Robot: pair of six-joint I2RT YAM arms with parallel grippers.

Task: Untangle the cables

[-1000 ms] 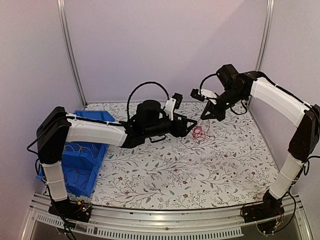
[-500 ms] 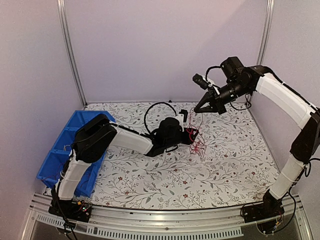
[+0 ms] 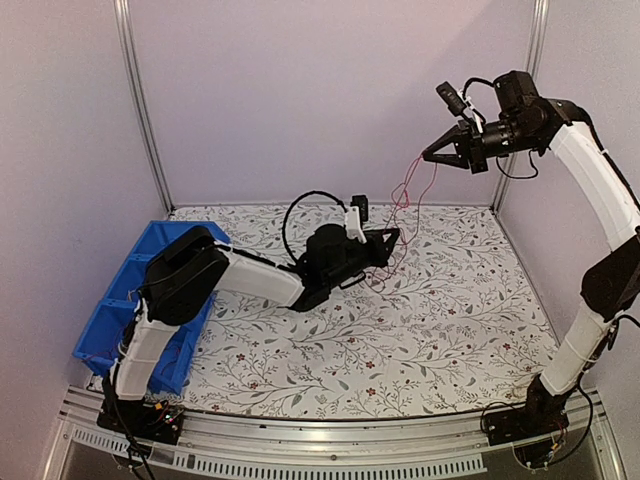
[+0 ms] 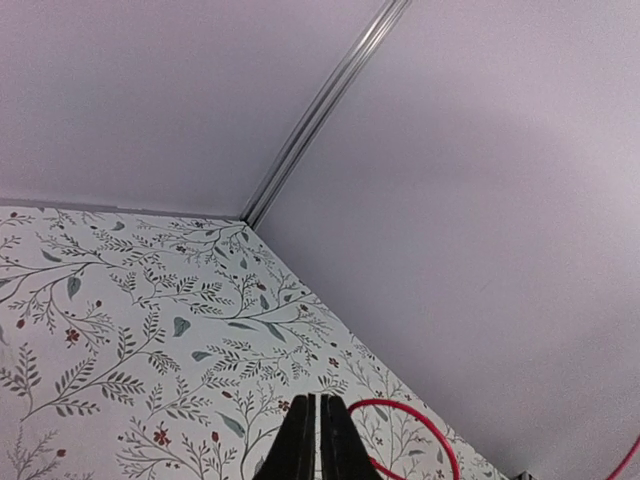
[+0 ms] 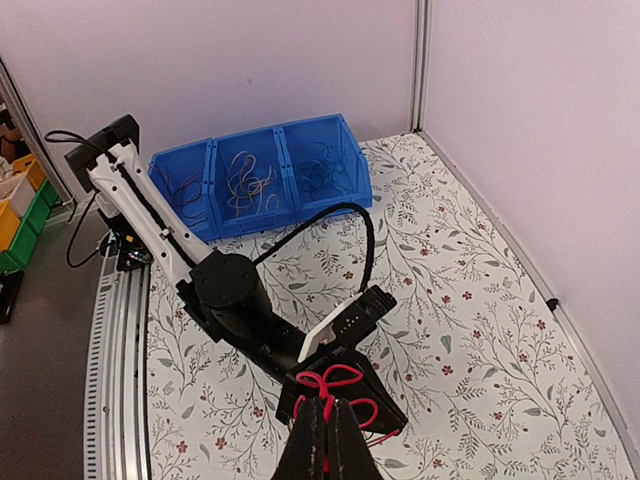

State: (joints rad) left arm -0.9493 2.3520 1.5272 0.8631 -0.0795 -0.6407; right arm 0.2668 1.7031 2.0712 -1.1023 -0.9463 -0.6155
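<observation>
While both arms work over a table [image 3: 450,330] covered in a flowered cloth, the step in hand looks like pulling the cables apart; a blue bin [image 3: 105,325] with compartments sits at the table's left edge, well away from the action; the right arm [image 3: 600,190] reaches high above the far side, and the left arm [image 3: 250,275] lies low across the middle; the right gripper [image 3: 432,157] is clamped on the upper end of the cables [image 3: 407,195], thin red strands that hang from it down to the left gripper [image 3: 392,236]; that lower gripper's fingers are pressed together with a red loop emerging just beside them, so it appears to pinch the lower end; next, the two likely need to draw apart gently, watching for a snag or a slipping strand.
</observation>
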